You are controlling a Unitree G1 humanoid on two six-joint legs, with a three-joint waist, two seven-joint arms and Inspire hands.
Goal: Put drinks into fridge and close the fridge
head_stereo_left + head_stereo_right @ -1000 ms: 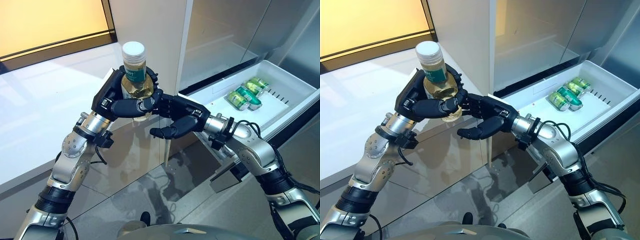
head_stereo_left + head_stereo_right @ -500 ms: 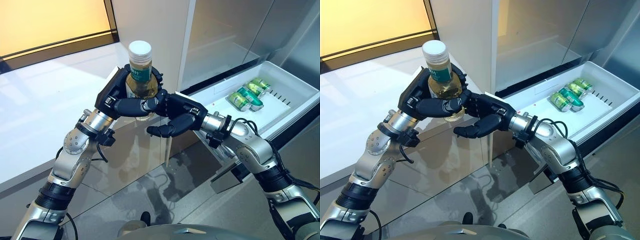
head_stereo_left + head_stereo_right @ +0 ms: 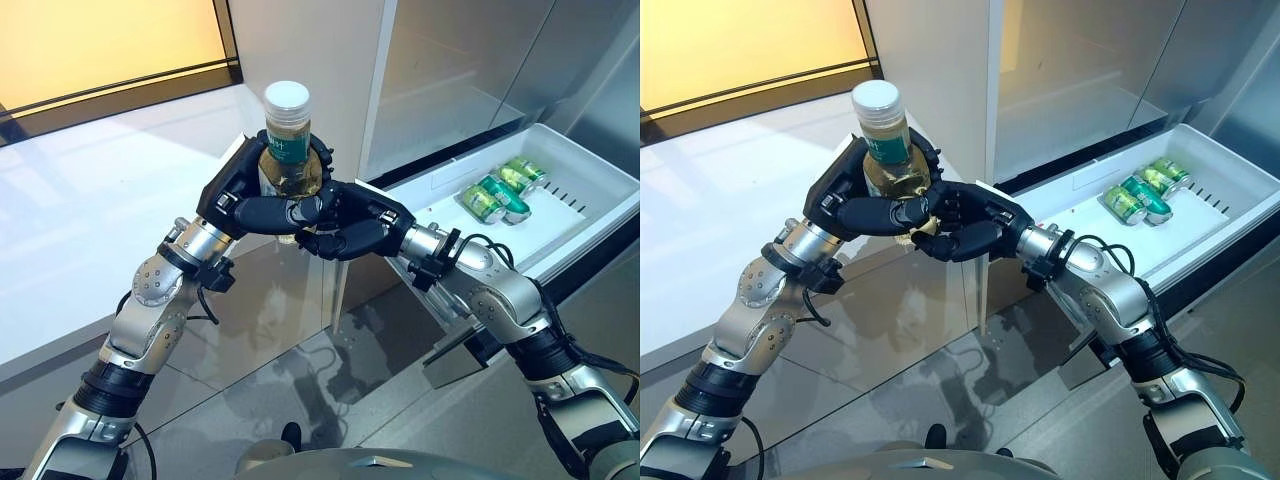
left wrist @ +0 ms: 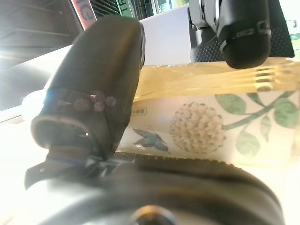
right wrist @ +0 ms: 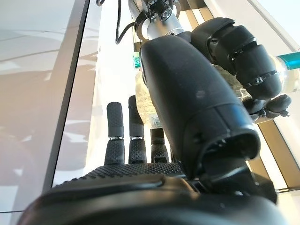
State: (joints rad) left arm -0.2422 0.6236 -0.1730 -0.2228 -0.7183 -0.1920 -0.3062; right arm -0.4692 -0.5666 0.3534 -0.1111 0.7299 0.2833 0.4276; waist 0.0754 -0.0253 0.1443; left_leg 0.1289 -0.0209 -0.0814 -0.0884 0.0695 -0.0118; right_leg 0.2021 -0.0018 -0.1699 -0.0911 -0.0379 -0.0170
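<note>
A bottle [image 3: 287, 152] with a white cap, a green label and yellowish liquid stands upright in the air in front of the fridge. My left hand [image 3: 232, 192] is curled round its middle from the left. My right hand [image 3: 366, 216] comes in from the right, and its fingers and thumb are closing round the bottle's lower part, just under the left hand's fingers. In the left wrist view the bottle's label [image 4: 201, 123] lies against the palm behind the thumb [image 4: 93, 89]. The right wrist view shows my right hand [image 5: 187, 108] up against the left hand's fingers [image 5: 243, 56].
An open white fridge drawer [image 3: 592, 166] at the right holds green cans [image 3: 490, 192]. A closed, glossy fridge front [image 3: 450, 60] is above it, behind a white upright panel [image 3: 310, 50]. A white counter [image 3: 80, 220] lies at the left.
My right hand's fingers have partly closed beside the bottle's lower part. The left hand has moved the bottle slightly right.
</note>
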